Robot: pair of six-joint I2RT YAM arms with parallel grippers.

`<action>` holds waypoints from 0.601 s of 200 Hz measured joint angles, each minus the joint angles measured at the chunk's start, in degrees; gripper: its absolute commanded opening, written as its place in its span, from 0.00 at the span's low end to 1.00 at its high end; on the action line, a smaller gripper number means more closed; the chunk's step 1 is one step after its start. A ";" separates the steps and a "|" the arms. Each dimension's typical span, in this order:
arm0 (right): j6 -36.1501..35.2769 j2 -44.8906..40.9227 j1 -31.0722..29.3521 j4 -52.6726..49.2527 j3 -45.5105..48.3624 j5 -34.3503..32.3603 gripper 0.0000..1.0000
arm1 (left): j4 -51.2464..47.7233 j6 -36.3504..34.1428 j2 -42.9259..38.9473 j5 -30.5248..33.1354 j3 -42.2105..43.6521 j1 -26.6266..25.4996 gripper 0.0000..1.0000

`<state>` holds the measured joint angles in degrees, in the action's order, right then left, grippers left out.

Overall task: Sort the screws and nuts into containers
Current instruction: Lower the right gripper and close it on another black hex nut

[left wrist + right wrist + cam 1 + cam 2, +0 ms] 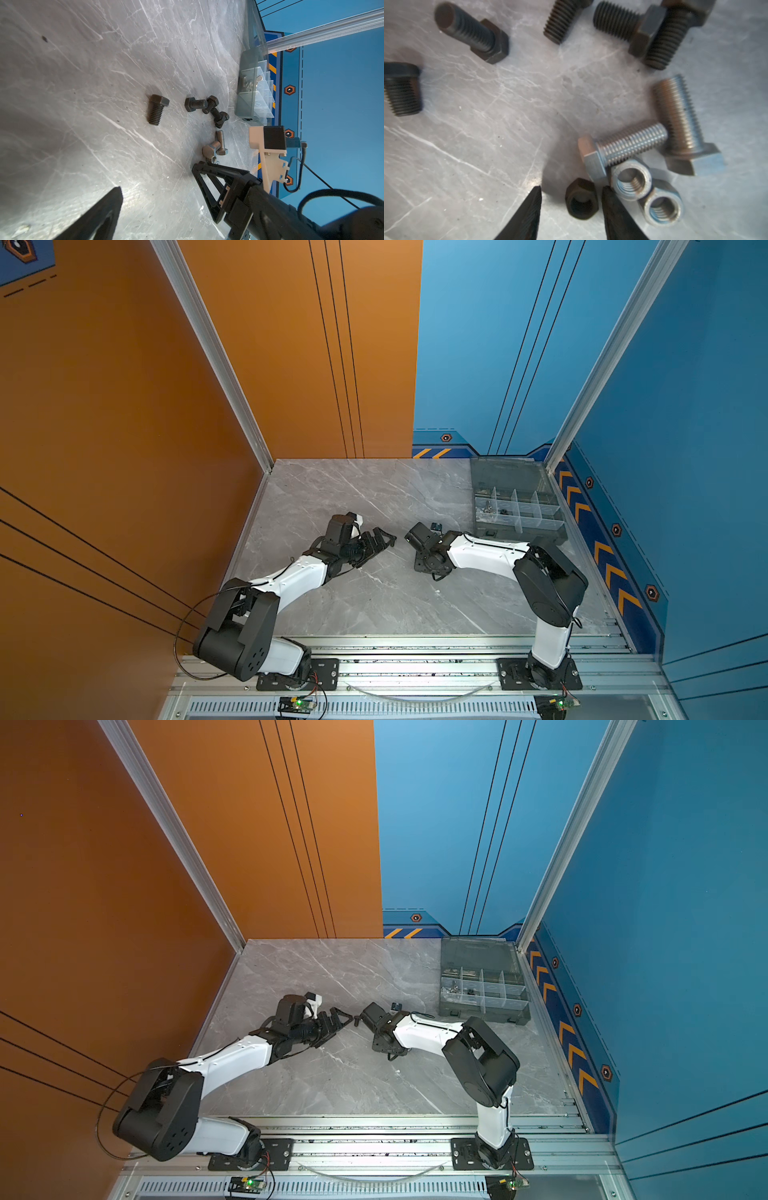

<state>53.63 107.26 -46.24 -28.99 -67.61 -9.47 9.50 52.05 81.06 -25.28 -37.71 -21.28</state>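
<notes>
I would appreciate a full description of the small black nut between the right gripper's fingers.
The black nut is small, six-sided, dull dark metal, with a round hole through it. It lies flat on the grey marbled table, hole up, between the open fingers of the right gripper. One finger stands clear of it; the other is right beside it, contact unclear. A silver nut lies just beyond that finger.

The left arm [299,574] and right arm [482,553] share glossy white link shells and matte black joint housings. A thin black cable [176,639] loops off the left arm's elbow block [237,639], whose side shows small round holes. Each arm's black base plate [326,672] carries silver fasteners. The right pincer [571,188] has black tapered fingers [529,214] with fine ribbing; a white bracket [256,138] carries its black camera box [273,137].
</notes>
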 measured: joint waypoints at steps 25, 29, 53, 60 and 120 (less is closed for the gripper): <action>-0.76 0.70 -0.11 -0.81 -0.83 -0.57 0.49 | 0.00 0.00 0.00 -0.15 0.00 0.00 0.98; -0.87 0.81 -0.15 -0.96 -0.96 -0.70 0.49 | 0.00 0.00 0.00 -0.15 0.00 0.00 0.98; -1.49 1.53 -0.26 -1.77 -1.86 -1.36 0.45 | 0.00 0.00 0.02 -0.31 0.00 0.00 0.98; -1.68 1.68 -0.26 -1.95 -2.01 -1.42 0.43 | 0.00 0.00 0.02 -0.33 0.00 0.00 0.97; -2.69 2.08 -0.28 -2.49 -2.43 -2.62 0.18 | 0.00 0.00 0.07 -0.31 0.00 0.00 0.98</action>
<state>50.94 109.34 -46.52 -31.48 -70.04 -12.10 9.50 52.05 81.12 -25.58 -37.71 -21.28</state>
